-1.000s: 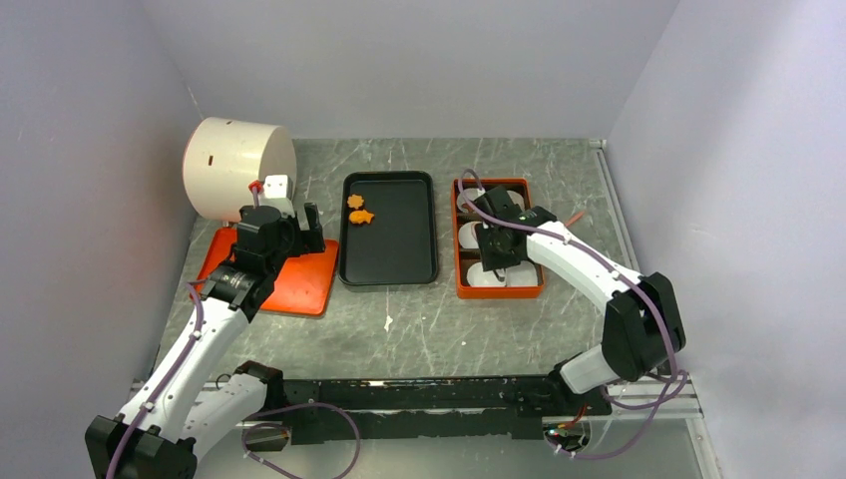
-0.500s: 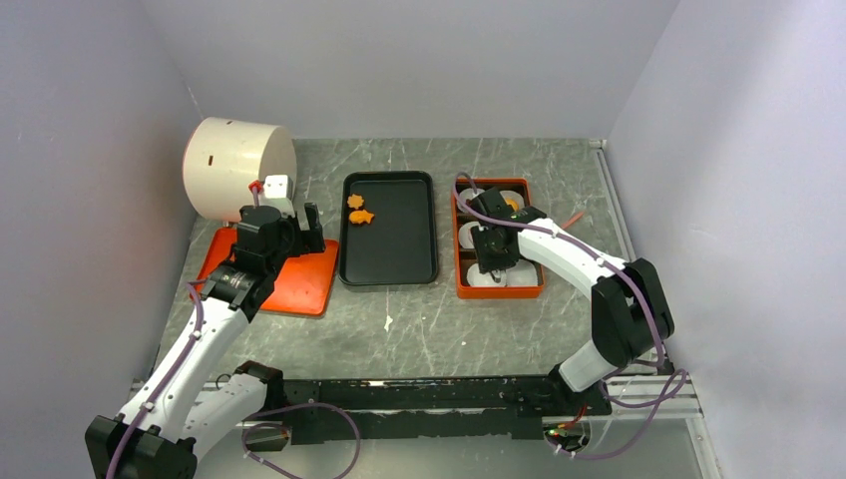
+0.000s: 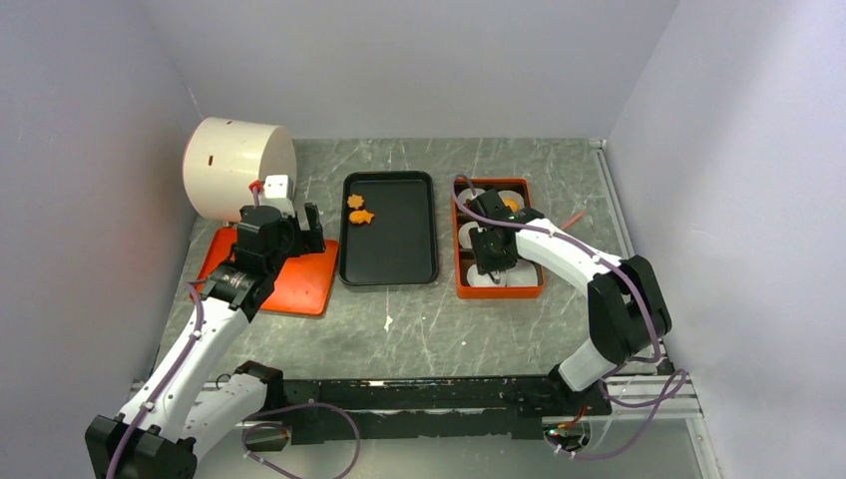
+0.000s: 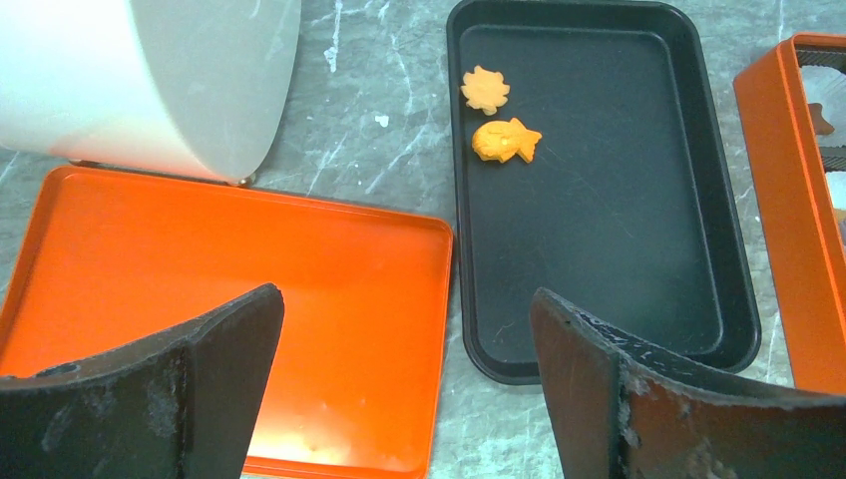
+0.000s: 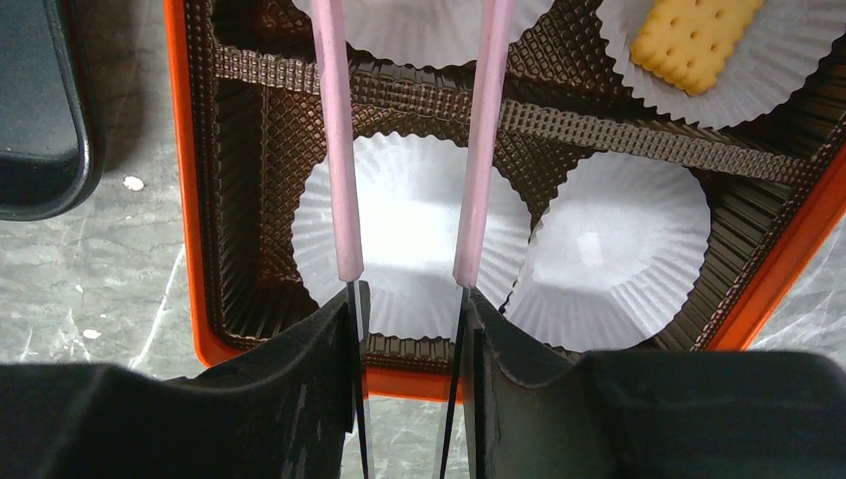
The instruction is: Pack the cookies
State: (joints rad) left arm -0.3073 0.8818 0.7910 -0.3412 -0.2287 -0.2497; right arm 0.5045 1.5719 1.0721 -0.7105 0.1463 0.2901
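Two orange cookies, a flower shape (image 4: 485, 90) and a fish shape (image 4: 505, 141), lie at the far left of the black tray (image 4: 638, 249); they also show in the top view (image 3: 359, 210). A yellow rectangular cookie (image 5: 701, 38) sits in a white paper cup in the orange box (image 5: 188, 200). My right gripper (image 5: 409, 309) is shut on pink-armed tweezers (image 5: 339, 150). The tweezers' arms stand apart and empty over an empty paper cup (image 5: 409, 235). My left gripper (image 4: 404, 309) is open and empty above the orange lid (image 4: 200, 269).
A big white cylinder (image 3: 237, 168) lies on its side behind the orange lid. The orange box (image 3: 461, 279) has brown dividers and several paper cups, one empty at the right (image 5: 619, 249). Pale walls close in on the left, back and right.
My right gripper with the tweezers has come down slightly over the box's near cups. The left arm and the cookies on the tray have not moved.
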